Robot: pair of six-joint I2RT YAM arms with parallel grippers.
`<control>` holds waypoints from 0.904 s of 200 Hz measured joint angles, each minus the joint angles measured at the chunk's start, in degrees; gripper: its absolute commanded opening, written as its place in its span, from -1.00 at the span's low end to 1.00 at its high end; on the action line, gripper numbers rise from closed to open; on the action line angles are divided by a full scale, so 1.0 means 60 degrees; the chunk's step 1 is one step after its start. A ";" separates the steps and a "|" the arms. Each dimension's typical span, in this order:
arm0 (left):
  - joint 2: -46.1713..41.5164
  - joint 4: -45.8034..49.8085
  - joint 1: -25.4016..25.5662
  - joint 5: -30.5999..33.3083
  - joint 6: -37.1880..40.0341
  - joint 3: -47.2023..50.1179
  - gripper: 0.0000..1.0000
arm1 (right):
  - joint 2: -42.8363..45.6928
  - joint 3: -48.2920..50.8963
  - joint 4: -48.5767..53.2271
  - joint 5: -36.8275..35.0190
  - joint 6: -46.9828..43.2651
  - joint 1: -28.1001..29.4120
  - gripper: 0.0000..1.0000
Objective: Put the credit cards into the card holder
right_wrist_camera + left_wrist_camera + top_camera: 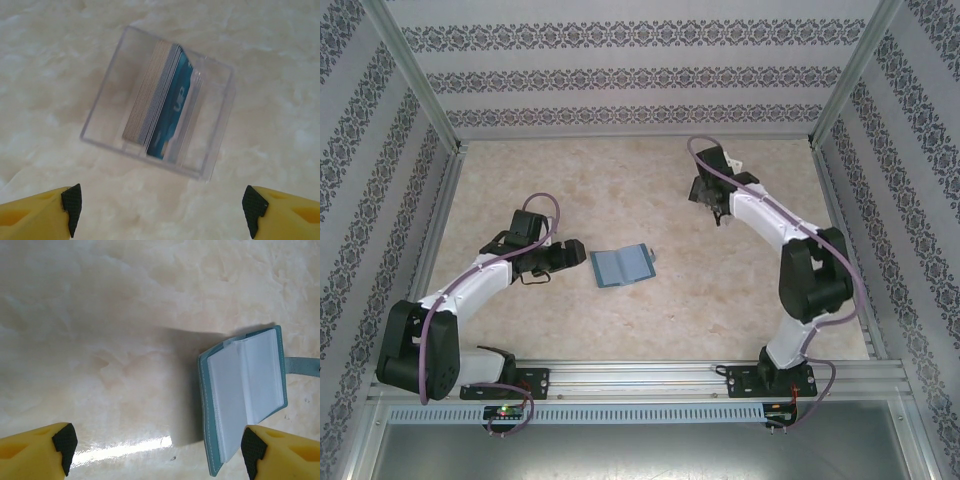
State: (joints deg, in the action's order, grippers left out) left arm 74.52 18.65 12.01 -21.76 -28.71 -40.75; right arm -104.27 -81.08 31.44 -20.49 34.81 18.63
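Right claw (161, 207) hangs open over a rigid clear stand (216, 125) packed with thin, glossy credit cards (160, 100) on edge, at one o'clock from the card holder (623, 265). Left claw (157, 446), likewise open, hovers at the soft teal holder's nine o'clock on the marbled desk (620, 180). First pick pending: it likely calls for pinching one slim card free.

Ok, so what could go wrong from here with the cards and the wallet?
The cards stand packed on edge in the clear stand, so the open right tool may pinch several or tip the stand. The card holder lies open and unheld; the open left tool close to it might nudge it or let it fold shut.
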 measured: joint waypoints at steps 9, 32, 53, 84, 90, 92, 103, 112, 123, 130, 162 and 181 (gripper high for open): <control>0.0004 0.0033 0.0000 0.0004 0.0007 0.0000 0.75 | -0.0397 -0.0481 0.0189 -0.0069 -0.0091 -0.0029 0.70; 0.0018 0.0076 0.0000 0.0044 0.0011 0.0000 0.77 | -0.1173 -0.1628 0.0433 -0.0044 -0.0313 -0.0018 0.54; 0.0029 0.0076 0.0000 0.0073 0.0015 0.0000 0.77 | -0.1424 -0.2164 0.0412 0.0259 -0.0342 -0.0018 0.39; 0.0047 0.0073 0.0000 0.0146 0.0015 0.0004 0.78 | -0.2135 -0.3020 0.0251 0.0554 -0.0073 -0.0018 0.25; 0.0055 0.0073 0.0004 0.0146 0.0015 0.0004 0.78 | -0.2288 -0.3096 0.0226 0.0576 -0.0051 -0.0018 0.23; 0.0055 0.0073 0.0004 0.0149 0.0015 0.0004 0.78 | -0.2346 -0.3111 0.0215 0.0576 -0.0040 -0.0018 0.23; 0.0073 0.0076 0.0004 0.0149 0.0015 0.0004 0.79 | -0.2616 -0.3228 0.0233 0.0630 0.0015 -0.0018 0.20; 0.0073 0.0073 0.0004 0.0149 0.0015 0.0004 0.79 | -0.2860 -0.3326 0.0229 0.0685 0.0095 -0.0018 0.19; 0.0080 0.0073 0.0004 0.0146 0.0015 0.0004 0.79 | -0.3144 -0.3435 0.0248 0.0721 0.0171 -0.0018 -0.01; 0.0095 0.0073 0.0004 0.0149 0.0015 0.0004 0.79 | -0.3286 -0.3479 0.0262 0.0714 0.0229 -0.0011 -0.10; 0.0186 0.0069 0.0004 0.0149 0.0011 0.0004 0.79 | -0.3497 -0.3508 0.0321 0.0627 0.0277 0.0069 -0.10; 0.0197 0.0069 0.0004 0.0149 0.0011 0.0004 0.79 | -0.3497 -0.3595 0.0386 0.0499 0.0226 0.0149 -0.12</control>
State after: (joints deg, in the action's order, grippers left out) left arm 75.70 19.07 12.03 -20.86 -28.64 -40.73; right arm -125.25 -102.65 33.76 -17.50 36.16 19.53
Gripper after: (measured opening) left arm 0.896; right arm 0.440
